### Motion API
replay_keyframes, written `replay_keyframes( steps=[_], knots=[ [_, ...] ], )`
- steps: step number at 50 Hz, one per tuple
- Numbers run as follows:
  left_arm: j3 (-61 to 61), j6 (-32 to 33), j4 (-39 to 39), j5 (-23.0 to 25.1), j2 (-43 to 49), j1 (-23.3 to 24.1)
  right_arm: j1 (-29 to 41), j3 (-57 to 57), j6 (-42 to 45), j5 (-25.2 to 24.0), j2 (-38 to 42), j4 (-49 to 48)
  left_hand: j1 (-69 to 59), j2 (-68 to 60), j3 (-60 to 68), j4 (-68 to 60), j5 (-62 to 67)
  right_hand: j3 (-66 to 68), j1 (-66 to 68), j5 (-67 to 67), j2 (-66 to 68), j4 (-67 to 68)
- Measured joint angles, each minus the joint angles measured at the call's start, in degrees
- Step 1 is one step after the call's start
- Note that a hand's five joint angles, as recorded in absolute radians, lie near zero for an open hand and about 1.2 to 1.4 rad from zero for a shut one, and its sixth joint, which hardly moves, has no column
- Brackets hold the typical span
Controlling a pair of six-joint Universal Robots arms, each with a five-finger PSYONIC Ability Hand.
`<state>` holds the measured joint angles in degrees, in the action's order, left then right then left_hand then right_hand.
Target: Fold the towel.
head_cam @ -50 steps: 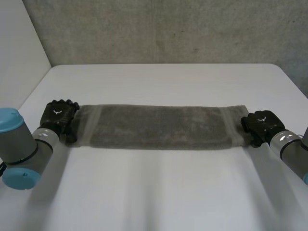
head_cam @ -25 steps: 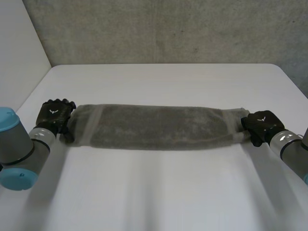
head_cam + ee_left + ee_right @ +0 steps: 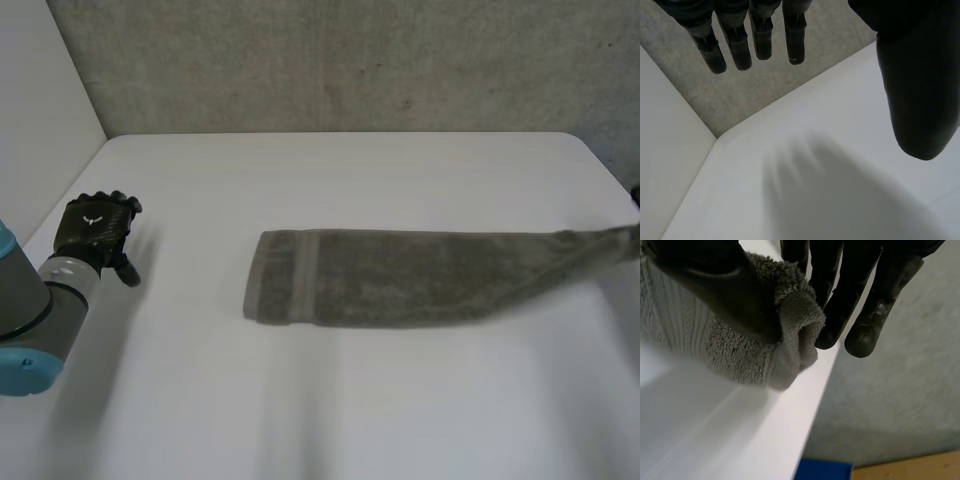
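Pinching one end of the towel between thumb and fingers, the right robot hand showed its hold plainly in the right wrist view. There the grey terry was bunched into a thick fold at the fingertips, near the edge of the white surface. The left wrist view gave what the head view could not: the left robot hand was spread, fingers straight and thumb apart, holding nothing above bare surface. In the head view the towel lay as a long, narrow grey strip, well apart from the left robot hand. Its banded end sat flat and square nearest that hand, while the other end tapered into a thin bunch toward the right robot hand.
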<state>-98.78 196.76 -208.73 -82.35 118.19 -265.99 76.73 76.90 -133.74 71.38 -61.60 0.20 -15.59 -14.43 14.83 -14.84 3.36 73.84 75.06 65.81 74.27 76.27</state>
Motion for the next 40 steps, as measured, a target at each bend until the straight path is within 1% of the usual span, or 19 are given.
replay_keyframes(
  steps=[5, 10, 12, 15, 16, 18, 19, 22, 23, 24, 25, 26, 28, 29, 30, 32, 36, 39, 40],
  knots=[
    [-0.2, -0.1, 0.0, 0.0, -0.2, 0.4, 8.5, -10.8, -4.1, 1.2, -1.8, 5.2, 0.0, 0.0, 0.0, 0.0, 0.0, 0.6, 0.1, 0.0, 0.3, 0.0],
    [-0.4, -0.1, 0.0, 0.0, -0.2, 0.2, 22.9, -18.9, -6.6, 4.3, -0.5, 6.8, 0.0, 0.0, 0.0, 0.0, 0.0, 1.1, 0.3, 0.0, 0.5, 0.0],
    [-0.4, -0.1, 0.0, 0.0, -0.2, 0.1, 30.6, -22.2, -7.0, 6.2, 1.5, 6.7, 0.0, 0.0, 0.0, 0.0, 0.0, 1.1, 0.3, 0.0, 0.5, 0.0],
    [-0.5, -0.1, 0.0, 0.0, -0.2, 0.0, 38.3, -25.2, -7.0, 8.0, 4.4, 6.7, 0.0, 0.0, 0.0, 0.0, 0.0, 1.1, 0.3, 0.0, 0.5, 0.0],
    [-0.5, -0.1, 0.0, 0.0, -0.2, -0.1, 42.4, -26.7, -7.0, 8.8, 6.5, 6.6, 0.0, 0.0, 0.0, 0.0, 0.0, 1.1, 0.3, 0.0, 0.5, 0.0],
    [-0.5, -0.1, 0.0, 0.0, -0.2, -0.1, 46.0, -28.0, -6.8, 9.6, 8.6, 6.5, 0.0, 0.0, 0.0, 0.0, 0.0, 1.1, 0.3, 0.0, 0.5, 0.0],
    [-0.6, -0.1, 0.0, 0.0, -0.2, -0.2, 49.7, -29.3, -6.4, 10.1, 11.3, 6.4, 0.0, 0.0, 0.0, 0.0, 0.0, 1.1, 0.3, 0.0, 0.5, 0.0],
    [-0.8, -0.1, 0.0, 0.0, -0.2, -0.3, 55.3, -31.0, -5.0, 10.9, 17.0, 6.3, 0.0, 0.0, 0.0, 0.0, 0.0, 0.9, 0.0, -0.3, 0.3, -0.3],
    [-0.9, -0.1, 0.0, 0.0, -0.2, -0.3, 56.1, -31.2, -4.7, 11.0, 18.0, 6.3, 0.0, 0.0, 0.0, 0.0, 0.0, -0.5, -1.5, -2.0, -1.1, -2.0],
    [-1.0, -0.1, -0.1, 0.1, -0.2, -0.3, 57.4, -31.6, -3.8, 11.3, 20.1, 6.3, 0.0, 0.0, 0.0, 0.0, 0.0, -4.9, -6.2, -6.9, -5.8, -7.2],
    [-1.0, -0.1, -0.1, 0.1, -0.3, -0.2, 58.3, -31.8, -3.0, 11.7, 21.8, 6.3, 0.0, 0.1, 0.0, 0.0, 0.0, -12.8, -15.4, -15.3, -14.0, -15.2],
    [-1.1, -0.1, -0.1, 0.1, -0.4, -0.2, 59.0, -32.0, -2.0, 12.4, 23.7, 6.3, 0.0, 0.1, 0.0, 0.0, 0.0, -24.2, -26.0, -27.3, -25.6, -26.6],
    [-1.2, -0.1, 0.0, 0.1, -0.5, -0.1, 59.6, -32.2, -0.9, 13.4, 25.4, 6.3, 0.0, 0.1, 0.0, 0.0, 0.0, -34.5, -36.3, -38.4, -36.4, -36.8],
    [-1.2, 0.0, 0.0, 0.1, -0.5, -0.1, 59.9, -32.2, -0.1, 14.5, 26.5, 6.3, 0.0, 0.1, 0.0, 0.0, 0.0, -47.0, -48.7, -51.5, -48.9, -49.3],
    [-1.2, 0.0, 0.0, 0.2, -0.6, 0.0, 60.0, -32.2, 0.5, 15.6, 27.3, 6.3, 0.0, 0.1, 0.0, 0.0, 0.0, -53.2, -54.4, -57.5, -54.7, -55.4],
    [-1.3, 0.0, 0.0, 0.2, -0.6, 0.1, 59.9, -32.1, 1.0, 17.4, 27.7, 6.3, 0.0, 0.1, 0.0, 0.0, 0.0, -58.0, -59.2, -62.0, -59.2, -60.4],
    [-1.3, 0.0, -0.1, 0.4, -0.7, 0.4, 59.1, -31.0, 0.7, 20.1, 26.1, 6.3, 0.0, 0.1, 0.0, 0.0, 0.0, -59.0, -60.9, -62.1, -59.9, -61.1],
    [-1.3, 0.0, -0.1, 0.5, -0.6, 0.6, 58.0, -29.4, -0.3, 21.1, 23.4, 6.3, 0.0, 0.1, 0.0, 0.0, 0.0, -59.0, -60.9, -62.1, -59.9, -61.1],
    [-1.3, 0.0, -0.1, 0.5, -0.6, 0.7, 56.9, -28.0, -1.3, 21.3, 21.1, 6.3, 0.0, 0.1, 0.0, 0.0, 0.0, -59.0, -60.9, -62.1, -59.9, -61.1]
  ],
)
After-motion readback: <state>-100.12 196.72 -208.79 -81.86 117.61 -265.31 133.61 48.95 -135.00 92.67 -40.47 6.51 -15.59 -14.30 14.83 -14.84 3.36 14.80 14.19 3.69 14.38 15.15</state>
